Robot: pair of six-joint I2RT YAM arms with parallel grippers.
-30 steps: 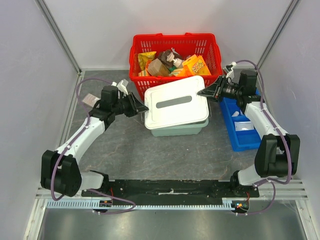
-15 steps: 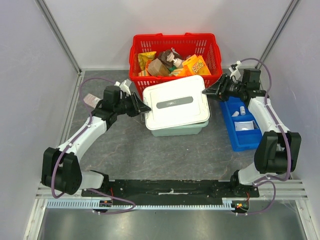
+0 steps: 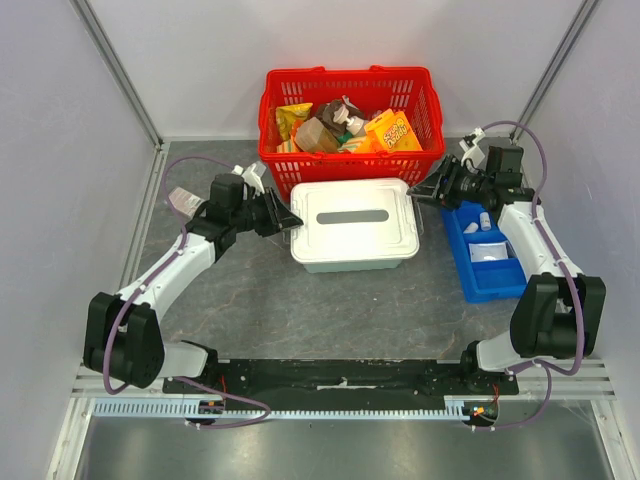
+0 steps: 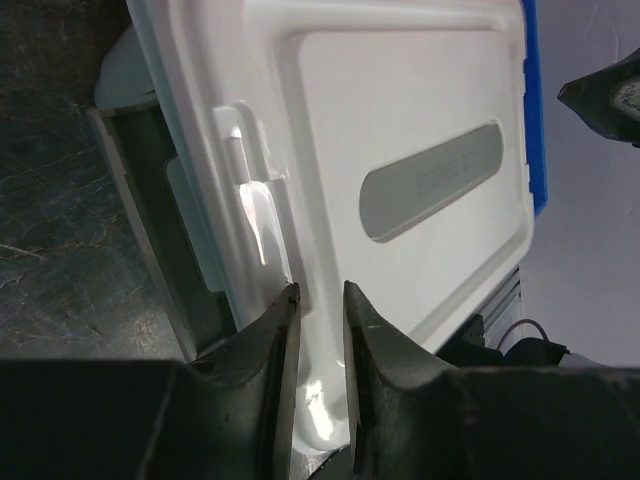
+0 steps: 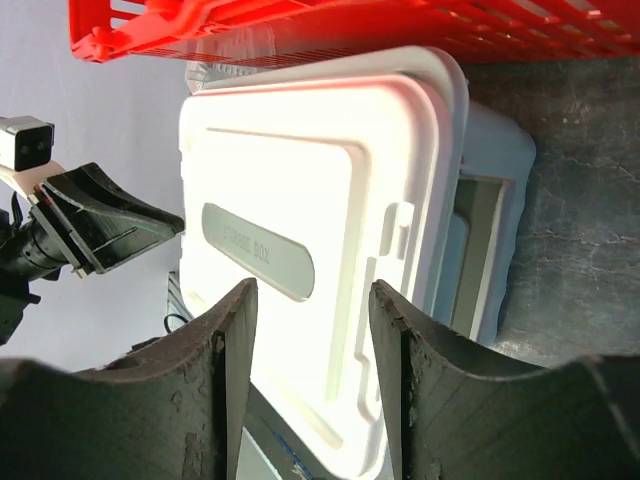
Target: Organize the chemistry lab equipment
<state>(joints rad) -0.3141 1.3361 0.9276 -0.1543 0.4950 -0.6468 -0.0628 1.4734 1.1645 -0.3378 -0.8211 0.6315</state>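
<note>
A white storage-box lid (image 3: 355, 215) lies flat on its pale green box (image 3: 355, 263) at the table's middle. My left gripper (image 3: 292, 221) is at the lid's left edge, and in the left wrist view its jaws (image 4: 318, 288) are shut on the lid's rim (image 4: 400, 130). My right gripper (image 3: 420, 193) stands open just off the lid's right edge, its jaws (image 5: 312, 290) wide apart and gripping nothing. Small white vials (image 3: 484, 221) lie in the blue tray (image 3: 463, 262) on the right. A flat clear packet (image 3: 181, 198) lies near the left wall.
A red mesh basket (image 3: 345, 76) full of orange and yellow packs and other goods stands right behind the box, its wall close above the lid in the right wrist view (image 5: 300, 25). Grey walls close in on both sides.
The lid has come down from a tilt and now sits flat and square on the box. My right gripper opened and drew back to the right. The left gripper kept its hold.
</note>
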